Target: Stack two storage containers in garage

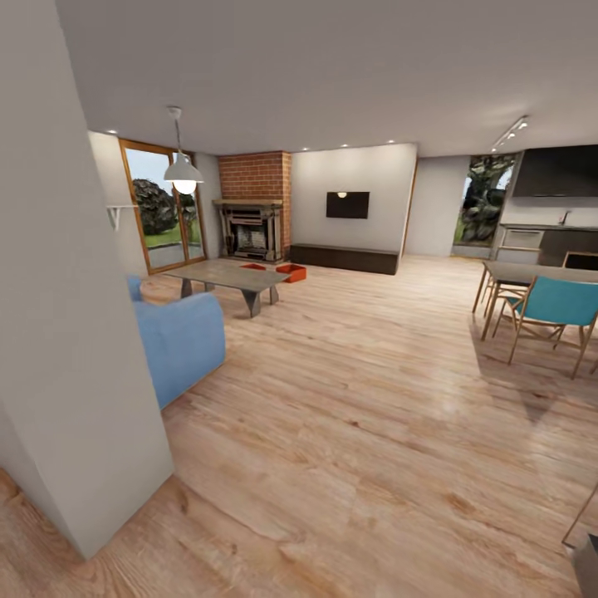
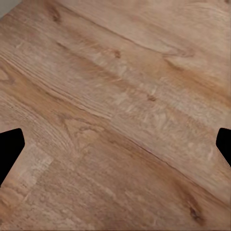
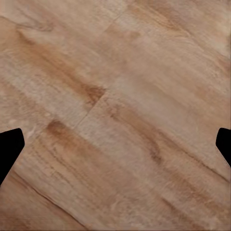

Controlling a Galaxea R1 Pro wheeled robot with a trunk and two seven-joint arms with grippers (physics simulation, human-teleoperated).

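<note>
Living room, wood floor. Two red bins far off on the floor by the brick fireplace, just past the coffee table. Left gripper: spread wide, holding nothing, over planks. Right gripper: likewise.

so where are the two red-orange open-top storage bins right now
In the head view, the two red-orange storage bins sit far off on the wood-plank floor, between the brick fireplace and the grey coffee table.

Wood-plank floor, brick fireplace, blue sofa, prob. glass doors.
</note>
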